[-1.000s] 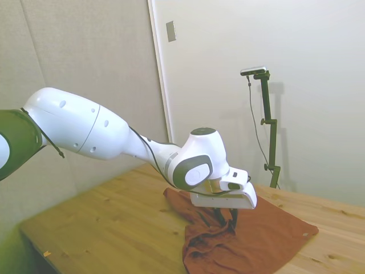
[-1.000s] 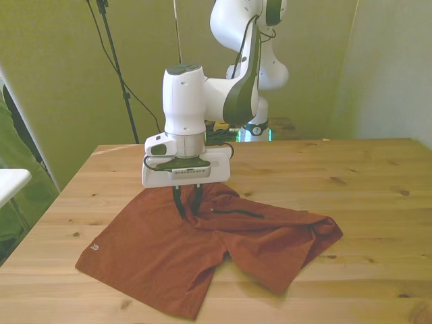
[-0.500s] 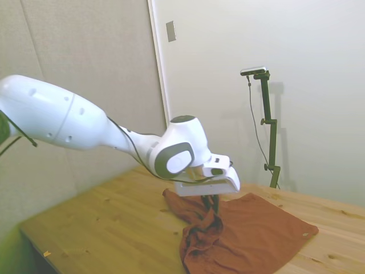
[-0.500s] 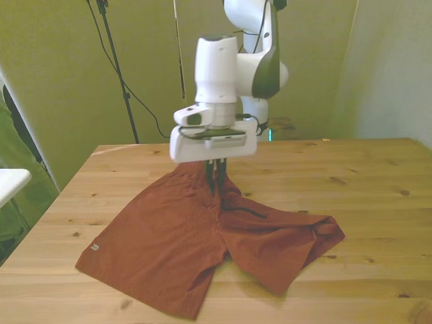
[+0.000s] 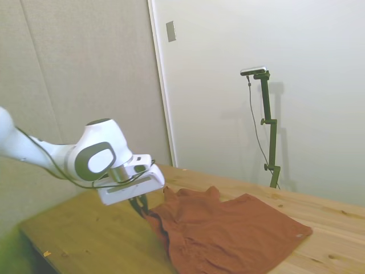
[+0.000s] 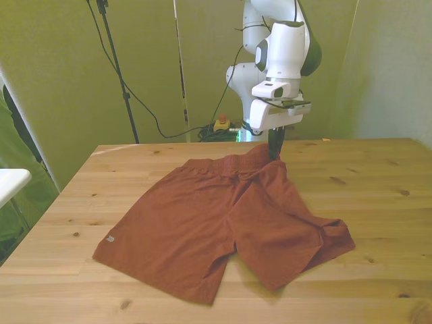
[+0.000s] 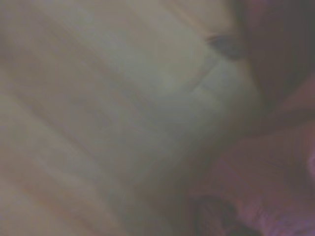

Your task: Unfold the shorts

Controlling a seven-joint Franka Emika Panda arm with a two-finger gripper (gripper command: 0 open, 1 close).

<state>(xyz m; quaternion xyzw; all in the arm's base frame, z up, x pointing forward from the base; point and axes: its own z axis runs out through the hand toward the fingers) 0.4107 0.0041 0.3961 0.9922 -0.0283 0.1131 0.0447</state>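
Pale wooden worktop bearing the shorts, now spread far flatter than a second ago: waistband dragged toward the far edge, both legs lying open toward the near side, only the leg at the front view's right still rumpled at its hem. Unfolding judged nearly done. Gripper pinched shut on the waistband corner, holding it just off the wood. Wrist view blurred; probably wood and reddish cloth, nothing surer. Zip pocket not discernible anywhere.
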